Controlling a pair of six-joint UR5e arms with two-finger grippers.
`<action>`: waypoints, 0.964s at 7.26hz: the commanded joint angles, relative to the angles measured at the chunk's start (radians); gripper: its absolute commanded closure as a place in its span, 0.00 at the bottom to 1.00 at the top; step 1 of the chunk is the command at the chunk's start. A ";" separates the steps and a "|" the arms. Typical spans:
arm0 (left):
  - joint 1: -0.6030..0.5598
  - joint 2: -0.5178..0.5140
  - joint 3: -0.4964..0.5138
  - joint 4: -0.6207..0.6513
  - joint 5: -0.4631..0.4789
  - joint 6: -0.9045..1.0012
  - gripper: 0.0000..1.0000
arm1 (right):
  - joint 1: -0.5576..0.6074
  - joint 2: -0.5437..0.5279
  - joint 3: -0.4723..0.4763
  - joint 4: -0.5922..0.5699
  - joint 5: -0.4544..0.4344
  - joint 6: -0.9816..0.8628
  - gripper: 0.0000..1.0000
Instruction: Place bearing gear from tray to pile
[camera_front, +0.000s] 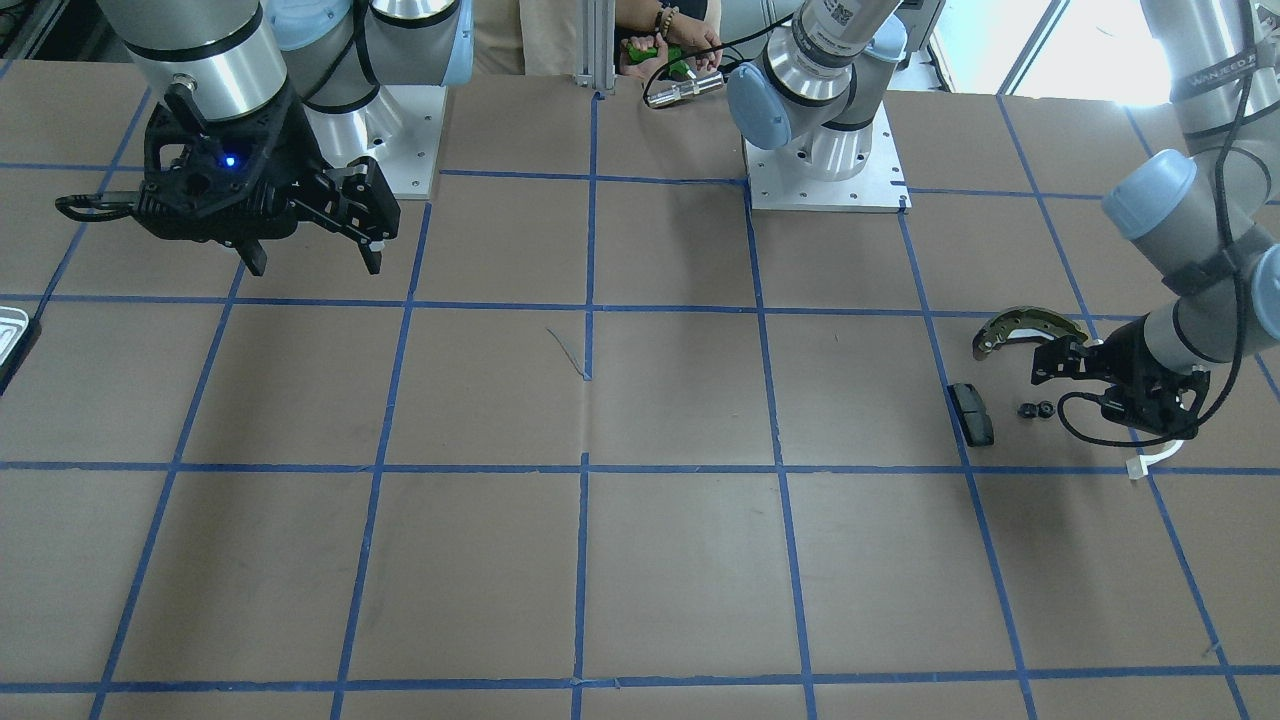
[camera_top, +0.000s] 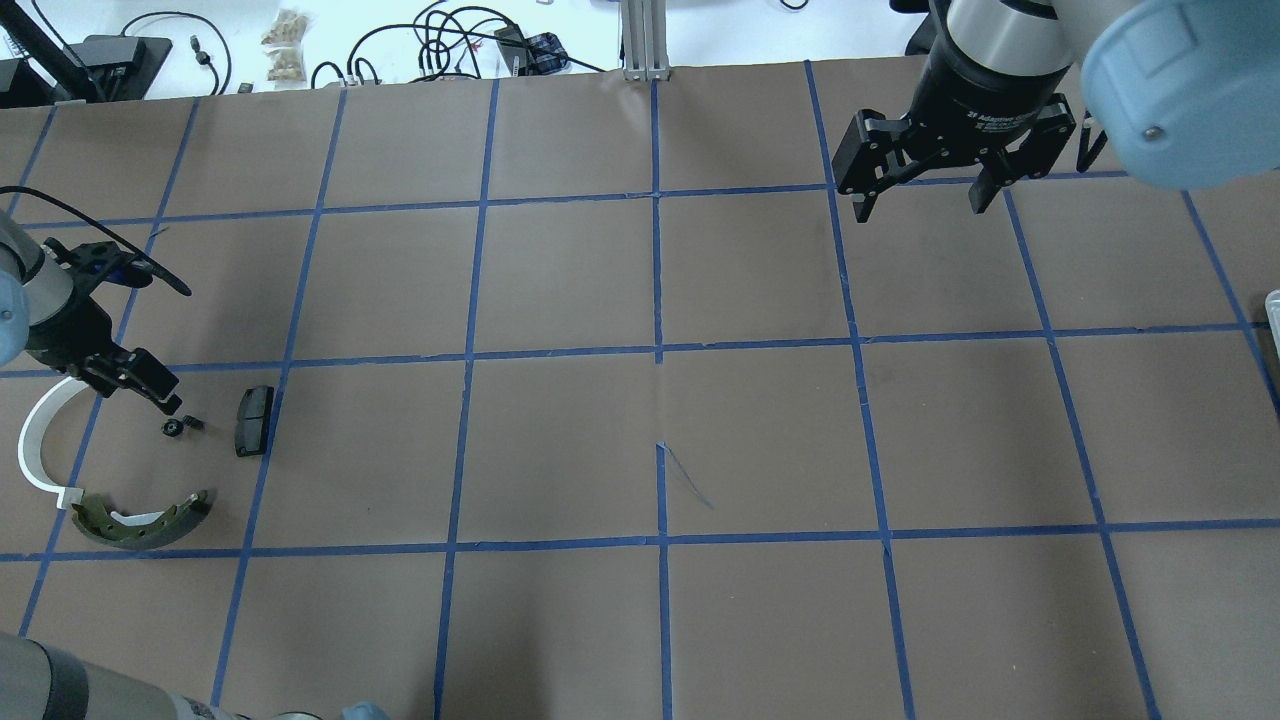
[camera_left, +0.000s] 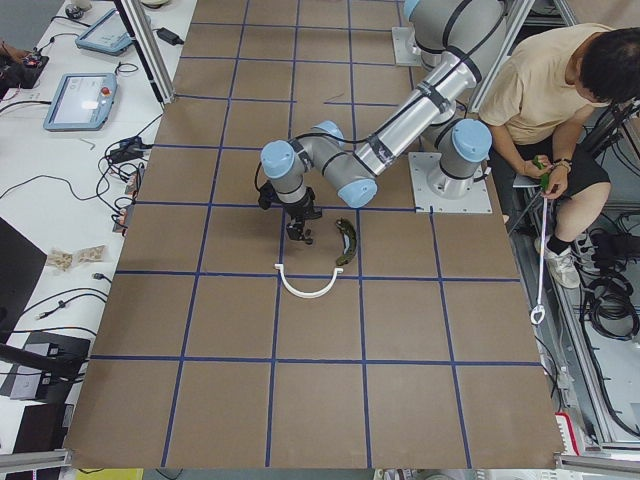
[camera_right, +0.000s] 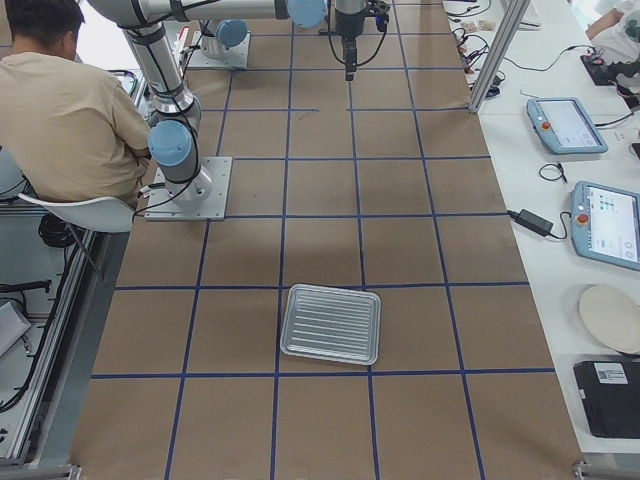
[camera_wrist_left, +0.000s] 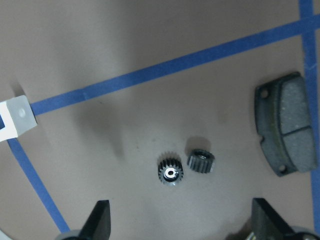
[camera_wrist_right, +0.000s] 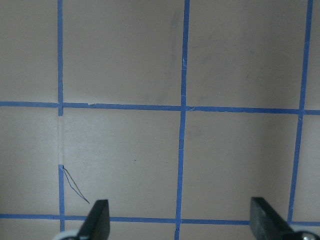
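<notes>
Two gears (camera_wrist_left: 171, 173) rest in the pile (camera_top: 140, 525), off the tray (camera_right: 331, 323).
Front: gears beside the pad (camera_front: 971, 414); left gripper (camera_front: 1040, 365) gaping, empty, probably just above. Overhead: right gripper (camera_top: 925, 200) wide, empty, well apart. Wrist: gears side by side.

Left tool (camera_wrist_left: 181, 212) open, low; right tool (camera_top: 920, 205) open, high.

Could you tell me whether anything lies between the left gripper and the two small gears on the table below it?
Nothing visible does. The left gripper is open directly over the gears, which sit side by side in the span between its fingers. The pad lies off to one side, apart from them.
</notes>
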 joint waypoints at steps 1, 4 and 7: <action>-0.081 0.082 -0.004 -0.052 -0.020 -0.081 0.00 | 0.000 0.000 0.000 0.000 0.000 0.000 0.00; -0.261 0.217 0.000 -0.126 -0.121 -0.373 0.00 | 0.002 0.000 0.000 -0.006 0.000 0.000 0.00; -0.481 0.332 0.040 -0.210 -0.155 -0.619 0.00 | 0.000 0.002 0.000 -0.003 -0.002 0.003 0.00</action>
